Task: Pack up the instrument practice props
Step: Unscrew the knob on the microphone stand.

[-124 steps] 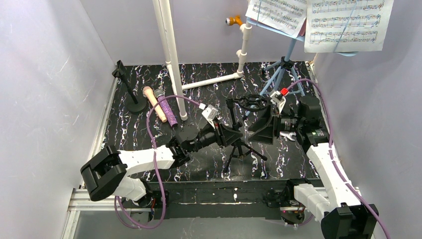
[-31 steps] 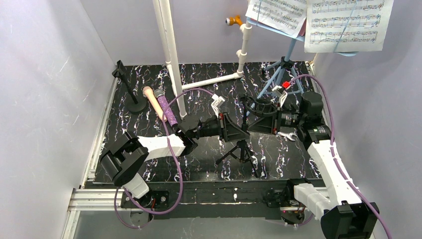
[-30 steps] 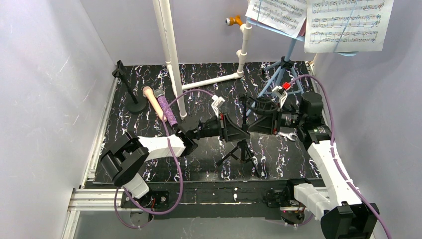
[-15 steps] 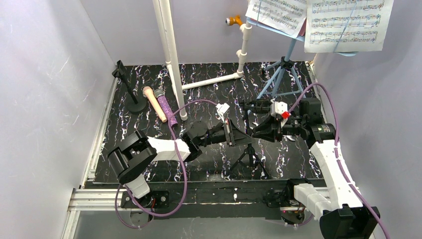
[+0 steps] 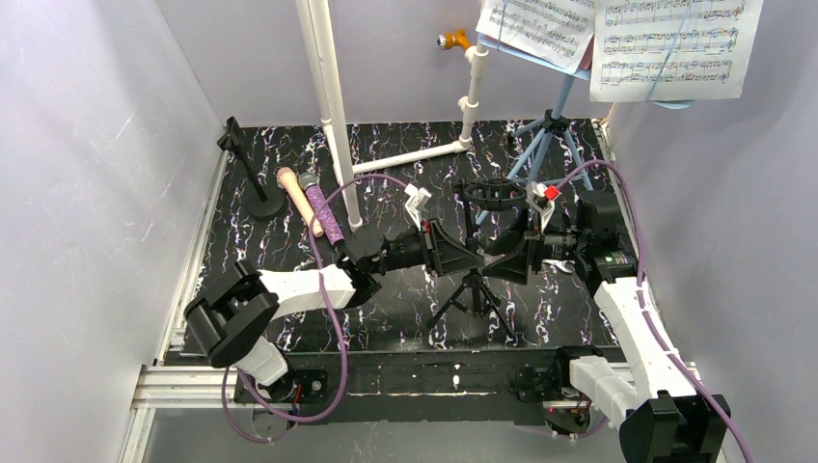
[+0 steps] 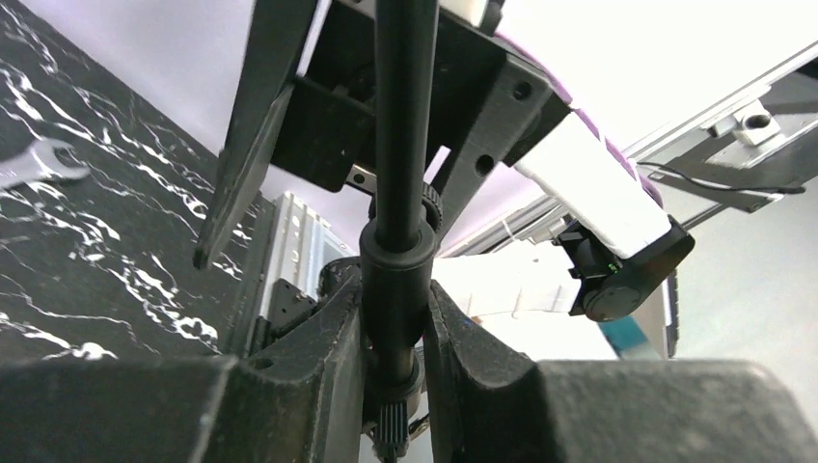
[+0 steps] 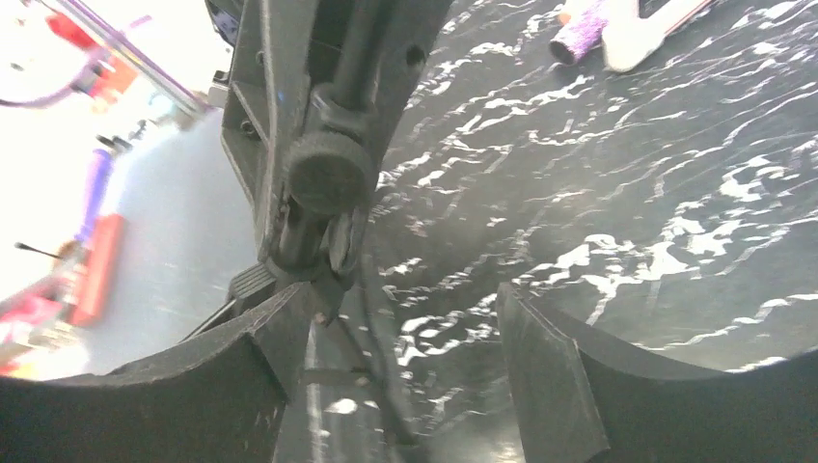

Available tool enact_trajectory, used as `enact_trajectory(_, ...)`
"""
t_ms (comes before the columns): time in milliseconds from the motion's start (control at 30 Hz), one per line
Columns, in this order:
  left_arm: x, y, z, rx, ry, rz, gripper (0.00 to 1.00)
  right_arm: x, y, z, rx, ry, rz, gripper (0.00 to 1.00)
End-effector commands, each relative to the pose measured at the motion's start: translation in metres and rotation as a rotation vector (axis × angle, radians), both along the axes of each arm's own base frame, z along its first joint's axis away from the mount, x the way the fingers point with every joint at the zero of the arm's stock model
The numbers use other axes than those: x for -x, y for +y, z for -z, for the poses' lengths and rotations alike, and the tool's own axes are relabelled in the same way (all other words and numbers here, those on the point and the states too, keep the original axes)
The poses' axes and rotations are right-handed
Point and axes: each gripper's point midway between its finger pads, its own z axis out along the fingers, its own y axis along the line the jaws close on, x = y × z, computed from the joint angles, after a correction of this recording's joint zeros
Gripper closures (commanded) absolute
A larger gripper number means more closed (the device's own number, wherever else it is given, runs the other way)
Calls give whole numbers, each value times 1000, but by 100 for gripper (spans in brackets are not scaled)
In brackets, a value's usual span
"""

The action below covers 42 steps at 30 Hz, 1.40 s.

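Observation:
The black mic tripod stands at mid-table, its ring mount on top. My left gripper is shut on its pole. My right gripper is open just right of the pole. In the right wrist view, the tripod's knob sits above the right gripper, toward its left finger. The peach microphone and the purple glitter microphone lie at the left. The round-base holder stands further left. The light-blue music rack holds sheet-music pages at the back right.
White plastic pipes rise at the back centre and run along the table. A silver wrench lies on the marbled black table near the right arm. Grey walls close in the left, back and right sides.
My left gripper has kept hold of the tripod and shifted it a little left. My right gripper has stayed beside the pole.

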Motion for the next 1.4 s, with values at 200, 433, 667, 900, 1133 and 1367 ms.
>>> enact_trajectory(200, 10, 26, -35, 12, -302, -37, 100, 6, 6, -52, -122, 317, -3, 19)
enact_trajectory(433, 9, 26, -34, -14, -333, -46, 100, -2, 5, -61, -148, 538, 25, 9)
enact_trajectory(667, 4, 19, -36, -13, -347, -61, 100, 2, 6, -57, -148, 651, 24, 12)
enact_trajectory(900, 2, 13, -39, -15, -369, -72, 100, 4, 7, -57, -147, 667, 21, 25)
enact_trajectory(1133, 0, 6, -35, -26, -362, -73, 100, 0, 10, -53, -145, 685, 34, 32)
enact_trajectory(1367, -2, -2, -31, -34, -359, -79, 100, 1, 12, -53, -150, 692, 27, 41)
